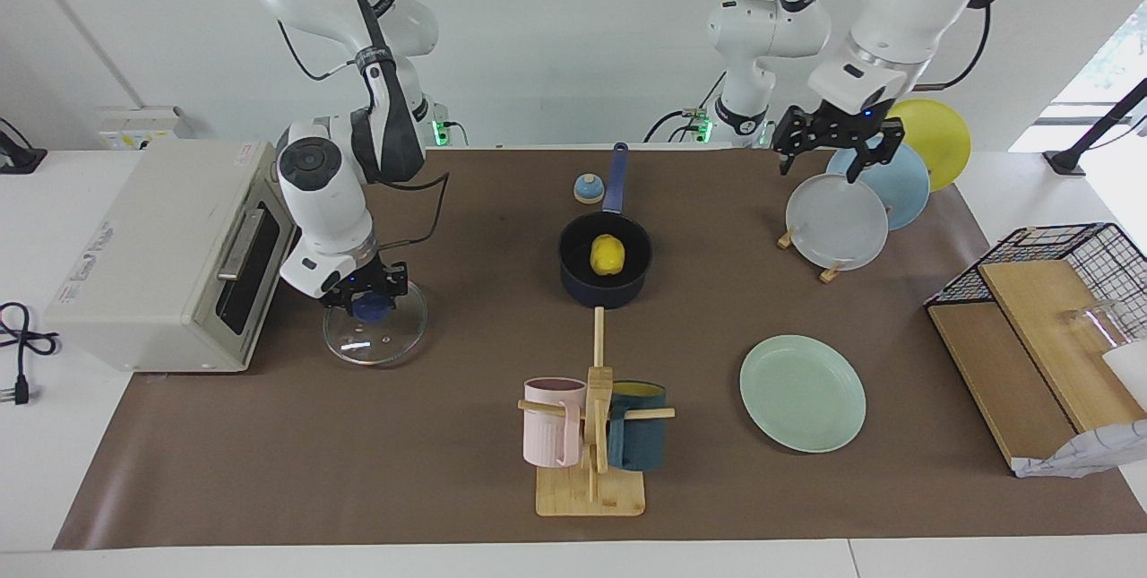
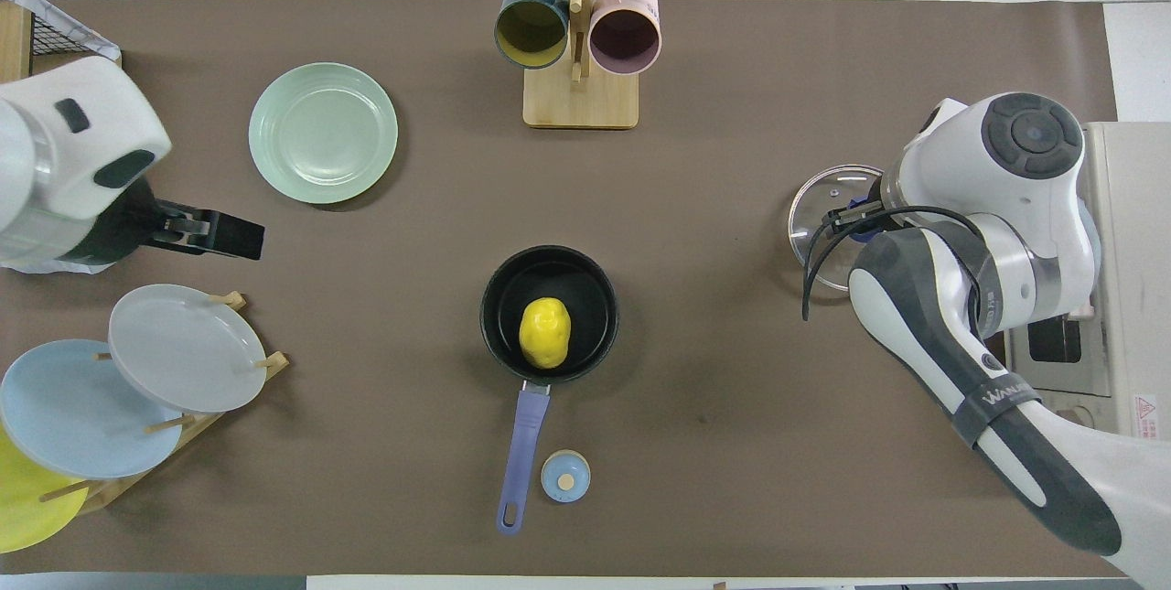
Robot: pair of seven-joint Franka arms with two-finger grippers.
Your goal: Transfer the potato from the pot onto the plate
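Observation:
The yellow potato lies inside the uncovered dark navy pot, whose blue handle points toward the robots. The mint-green plate sits empty, farther from the robots than the pot and toward the left arm's end. My right gripper is shut on the knob of a glass lid, low at the table in front of the toaster oven. My left gripper hangs open above the plate rack, holding nothing.
A toaster oven stands at the right arm's end. A wooden mug tree with two mugs stands farther from the robots than the pot. A rack of plates, a small blue knob-like item and a wire basket are also here.

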